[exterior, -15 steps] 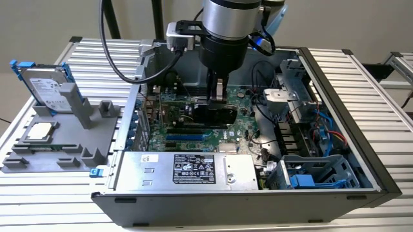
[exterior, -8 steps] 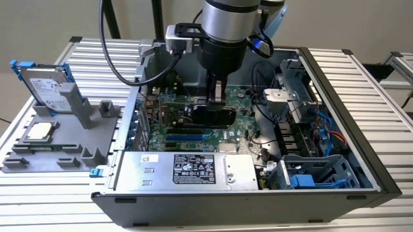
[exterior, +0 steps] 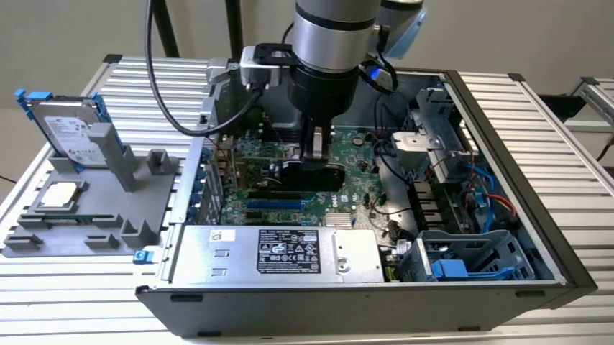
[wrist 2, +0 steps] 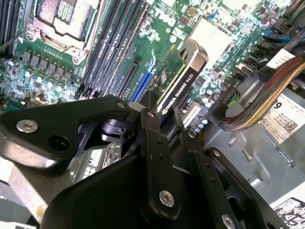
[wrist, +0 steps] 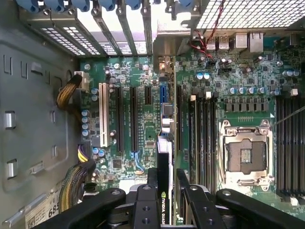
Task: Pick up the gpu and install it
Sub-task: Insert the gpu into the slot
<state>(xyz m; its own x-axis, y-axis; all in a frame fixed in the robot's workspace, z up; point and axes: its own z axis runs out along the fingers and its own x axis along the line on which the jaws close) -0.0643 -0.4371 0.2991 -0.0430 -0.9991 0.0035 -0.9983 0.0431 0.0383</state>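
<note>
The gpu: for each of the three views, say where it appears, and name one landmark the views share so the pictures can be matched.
Exterior view: the gpu stands on edge above the motherboard, under the gripper.
Second wrist view: gpu between the black fingers, over the slots.
First wrist view: gpu seen edge-on, beside the expansion slots.
Shared landmark: the empty CPU socket.

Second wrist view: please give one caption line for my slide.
The gripper holds the gpu on edge above the green motherboard inside the open computer case.
</note>
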